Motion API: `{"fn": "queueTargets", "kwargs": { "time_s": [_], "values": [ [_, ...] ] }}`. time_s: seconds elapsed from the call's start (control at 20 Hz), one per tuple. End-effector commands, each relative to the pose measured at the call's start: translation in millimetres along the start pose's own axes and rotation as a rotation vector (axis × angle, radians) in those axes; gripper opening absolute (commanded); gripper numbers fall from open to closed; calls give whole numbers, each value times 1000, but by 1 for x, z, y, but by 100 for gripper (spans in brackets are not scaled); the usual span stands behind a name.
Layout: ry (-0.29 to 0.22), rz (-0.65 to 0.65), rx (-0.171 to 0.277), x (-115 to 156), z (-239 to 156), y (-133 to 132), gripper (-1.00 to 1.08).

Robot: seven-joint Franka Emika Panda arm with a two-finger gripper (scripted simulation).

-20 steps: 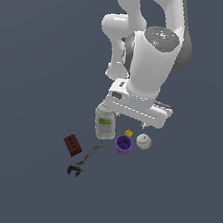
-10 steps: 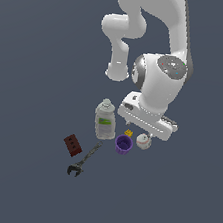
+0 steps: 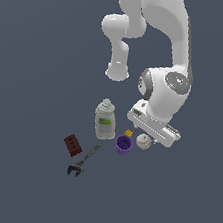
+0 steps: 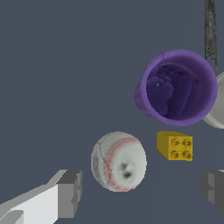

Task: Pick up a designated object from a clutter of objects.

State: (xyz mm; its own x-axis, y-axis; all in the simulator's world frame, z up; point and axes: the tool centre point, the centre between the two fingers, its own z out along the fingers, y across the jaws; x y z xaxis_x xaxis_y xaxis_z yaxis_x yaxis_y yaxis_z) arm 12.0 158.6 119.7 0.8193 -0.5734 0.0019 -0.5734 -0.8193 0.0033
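Note:
The white baseball with red stitching lies on the grey floor to the exterior view's right of the purple cup. My gripper hangs just above the ball, open, one grey finger on each side of it and nothing held. In the exterior view the fingertips show below the white hand. A small yellow brick sits between ball and cup. The clear bottle with a green label stands beside the cup.
A dark red box and a dark metal wrench lie to the exterior view's left of the cup. Grey floor stretches around the cluster.
The arm has swung toward the exterior view's right and lowered, moving the hand from above the bottle and cup to over the baseball.

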Motion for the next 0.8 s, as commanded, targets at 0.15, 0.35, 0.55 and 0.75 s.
{"fn": "queueTargets", "kwargs": {
  "time_s": [0.15,0.35,0.55,0.75],
  "values": [
    [-1,47,2,-11,15,-8,100],
    [-2,64,3,-15,21,-10,100],
    [-2,65,3,-16,21,-10,100],
    [-2,65,3,-16,27,-10,100]
  ]
}}
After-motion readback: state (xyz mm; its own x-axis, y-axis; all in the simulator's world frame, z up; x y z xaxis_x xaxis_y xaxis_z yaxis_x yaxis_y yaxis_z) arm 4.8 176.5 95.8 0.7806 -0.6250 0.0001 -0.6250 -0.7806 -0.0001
